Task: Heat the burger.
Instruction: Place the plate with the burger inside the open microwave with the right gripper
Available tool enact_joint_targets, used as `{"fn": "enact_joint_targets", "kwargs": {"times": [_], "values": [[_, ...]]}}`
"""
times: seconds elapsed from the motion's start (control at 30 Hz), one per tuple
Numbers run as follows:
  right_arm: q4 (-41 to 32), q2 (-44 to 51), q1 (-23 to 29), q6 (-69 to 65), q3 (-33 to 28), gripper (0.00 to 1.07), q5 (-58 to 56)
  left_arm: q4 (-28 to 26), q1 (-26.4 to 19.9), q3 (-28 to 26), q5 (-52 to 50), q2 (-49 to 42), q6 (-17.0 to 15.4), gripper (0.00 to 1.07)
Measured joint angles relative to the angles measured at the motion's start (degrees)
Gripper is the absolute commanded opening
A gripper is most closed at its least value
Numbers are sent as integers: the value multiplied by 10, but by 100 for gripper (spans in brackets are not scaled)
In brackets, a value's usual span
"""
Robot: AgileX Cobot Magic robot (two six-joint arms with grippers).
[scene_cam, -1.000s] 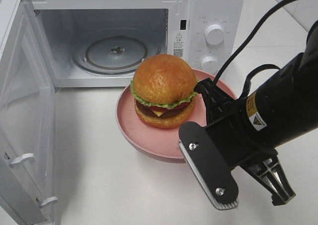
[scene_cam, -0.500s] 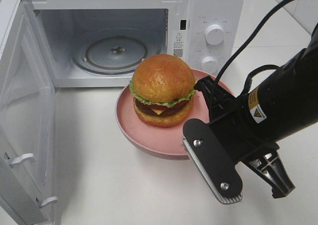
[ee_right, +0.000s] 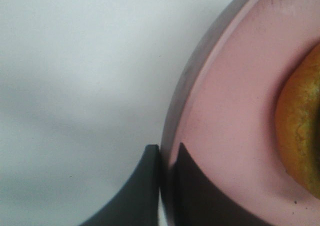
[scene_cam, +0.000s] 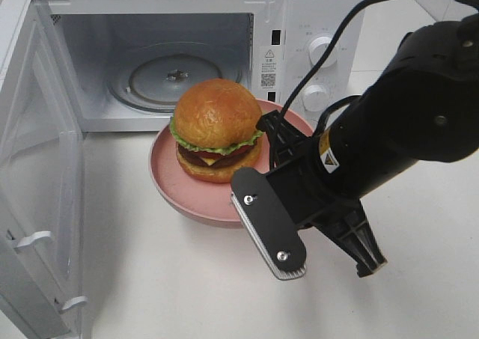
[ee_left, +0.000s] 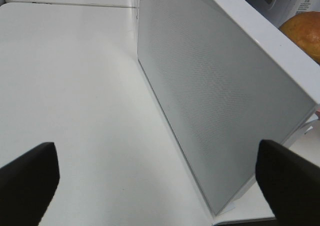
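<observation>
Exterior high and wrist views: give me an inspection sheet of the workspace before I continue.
Surface: white table, no spills seen.
Job's things: burger sits on pink plate in front of the microwave; door wide open, glass turntable empty.
Clutter: nothing seen.
Grippers: right gripper shut on the pink plate's rim; left gripper open, holding nothing, facing the door's outer side.
Cables: black cable arcs from the right arm past the microwave's knobs.
Surroundings: nothing seen.

The burger (scene_cam: 217,129) stands upright and whole on the plate (scene_cam: 171,183) that my right gripper (ee_right: 166,153) pinches by the rim, just outside the open microwave (scene_cam: 314,10). It has a glossy golden bun, frilly lettuce, yellow cheese and a dark patty.
</observation>
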State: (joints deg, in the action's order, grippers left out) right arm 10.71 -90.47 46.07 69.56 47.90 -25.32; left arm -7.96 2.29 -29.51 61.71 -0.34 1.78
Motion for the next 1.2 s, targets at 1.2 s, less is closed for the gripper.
{"fn": "enact_joint_targets", "kwargs": {"times": [1.2], "values": [[39, -205, 3, -74, 273, 0, -70, 0, 0, 0, 0, 0, 0, 100]]}}
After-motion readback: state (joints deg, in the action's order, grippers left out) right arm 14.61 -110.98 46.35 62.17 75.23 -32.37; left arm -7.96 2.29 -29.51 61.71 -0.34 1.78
